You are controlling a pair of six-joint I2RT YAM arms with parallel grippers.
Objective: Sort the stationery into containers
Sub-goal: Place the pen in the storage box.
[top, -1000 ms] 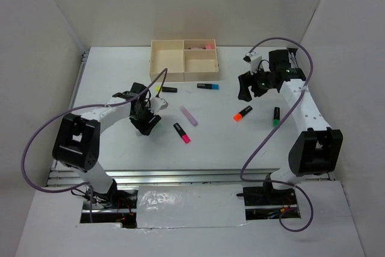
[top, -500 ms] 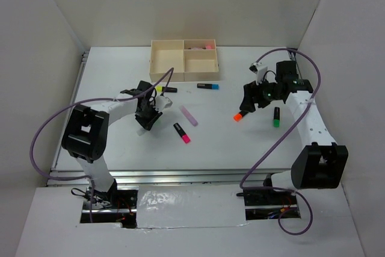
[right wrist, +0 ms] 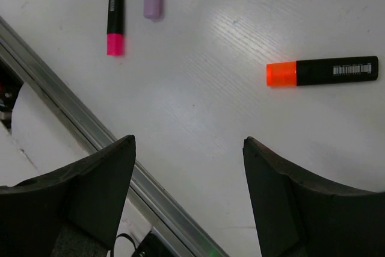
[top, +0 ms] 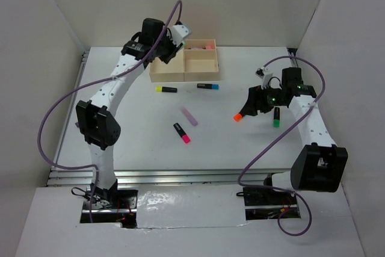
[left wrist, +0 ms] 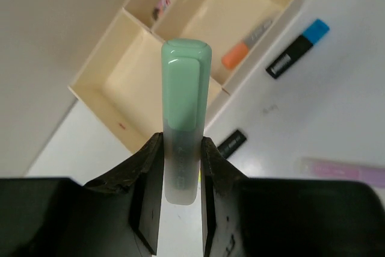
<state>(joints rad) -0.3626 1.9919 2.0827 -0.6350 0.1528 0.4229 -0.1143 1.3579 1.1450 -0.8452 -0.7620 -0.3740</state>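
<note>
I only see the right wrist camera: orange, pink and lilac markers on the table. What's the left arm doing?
Observer: The left gripper is shut on a mint-green highlighter, held above the beige tray, over its large section.
Operator: Anything in the tray already?
Observer: An orange-ended marker lies in one smaller compartment.
Operator: Any marker near me that I'm missing?
Observer: A green-ended marker lies near the right gripper, on its right side.

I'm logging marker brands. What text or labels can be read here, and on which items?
No text is legible.
Orange-capped black highlighter: barcode label, too small to read.
Pink-capped black highlighter: white print, blurred.
Blue-capped black highlighter: white print, blurred.
</note>
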